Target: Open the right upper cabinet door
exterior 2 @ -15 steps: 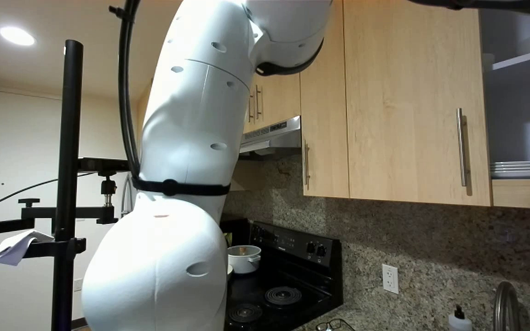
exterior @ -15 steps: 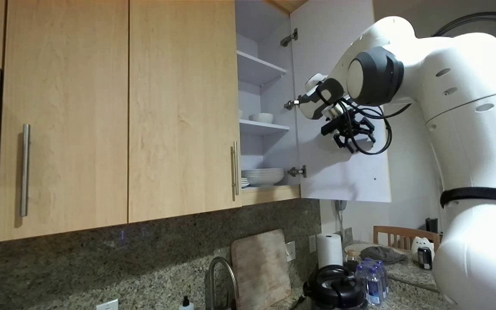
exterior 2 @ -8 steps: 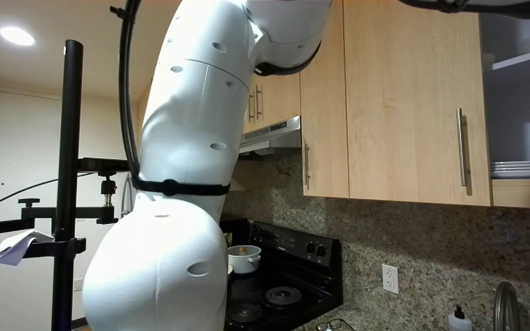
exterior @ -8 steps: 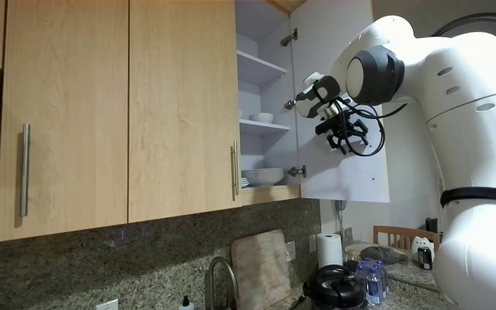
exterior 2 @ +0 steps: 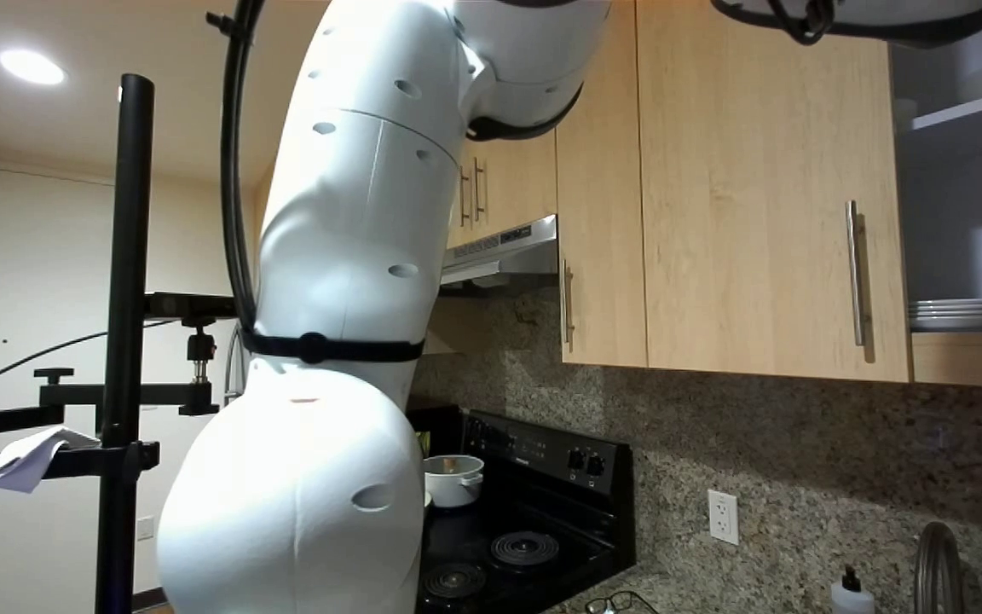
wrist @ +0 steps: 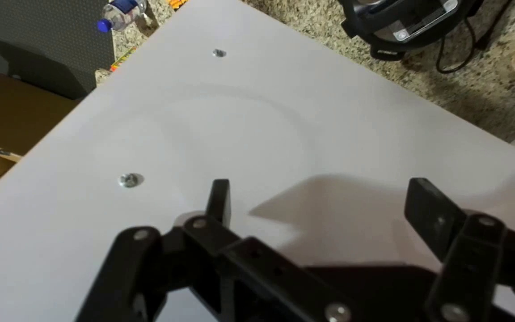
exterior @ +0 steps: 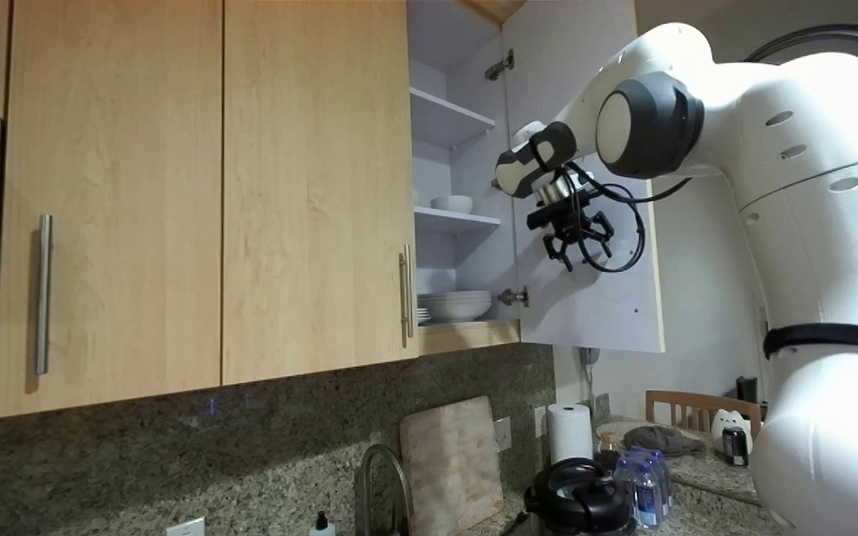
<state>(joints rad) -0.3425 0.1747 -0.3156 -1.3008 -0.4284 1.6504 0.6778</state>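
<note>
Two angular black fingers (wrist: 432,219) of the Robotiq gripper (wrist: 322,200) stand spread wide before the right upper cabinet door (exterior: 585,313), smooth and white inside, which hangs open on metal hinges (exterior: 515,296) beside rounded, stacked white bowls (exterior: 456,307).

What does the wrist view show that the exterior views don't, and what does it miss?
Only the wrist view: a brown box-like thing at its left edge.

Only the exterior views: the robot's white arm, the faucet and stacked white dishes.

Shared by the wrist view and an exterior view: the inner face of the open right upper cabinet door, the black-lidded cooker, a blue-capped bottle and the robot's black fingers, spread apart.
</note>
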